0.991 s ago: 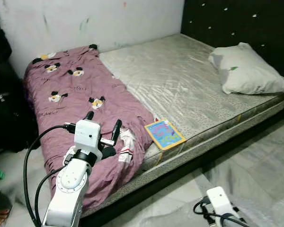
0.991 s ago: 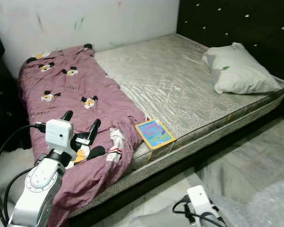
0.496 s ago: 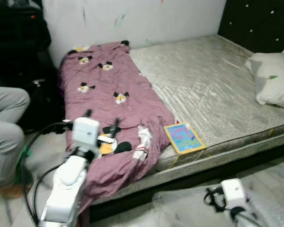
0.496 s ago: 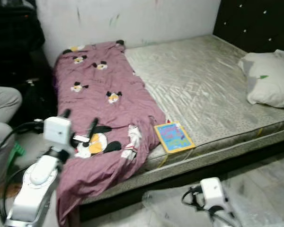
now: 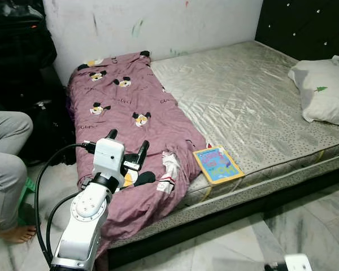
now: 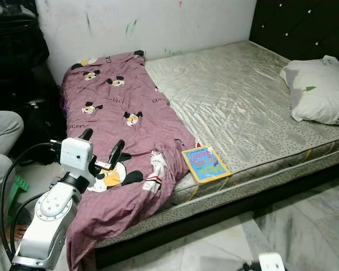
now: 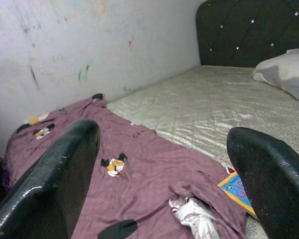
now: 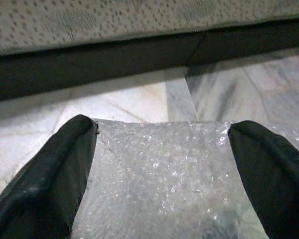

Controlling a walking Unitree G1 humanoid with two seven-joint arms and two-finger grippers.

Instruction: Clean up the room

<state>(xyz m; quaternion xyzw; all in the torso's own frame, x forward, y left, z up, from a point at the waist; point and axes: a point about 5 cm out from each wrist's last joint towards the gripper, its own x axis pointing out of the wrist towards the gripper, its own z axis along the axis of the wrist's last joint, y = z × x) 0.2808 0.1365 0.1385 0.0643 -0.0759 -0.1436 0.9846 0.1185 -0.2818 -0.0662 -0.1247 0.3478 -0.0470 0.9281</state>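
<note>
Staying put on the bed, the purple blanket [image 5: 130,130] is lying soft and rumpled; left pincer [image 5: 127,148] is hovering open above its bunched hem, the likeliest hold.

Blanket [image 5: 130,118] lies on mattress [image 5: 243,96] at its left end, w/ book [image 5: 217,165] just right of it near front edge. Pillow [image 5: 322,90] at far right; person's leg [image 5: 5,152] left of bed.
</note>
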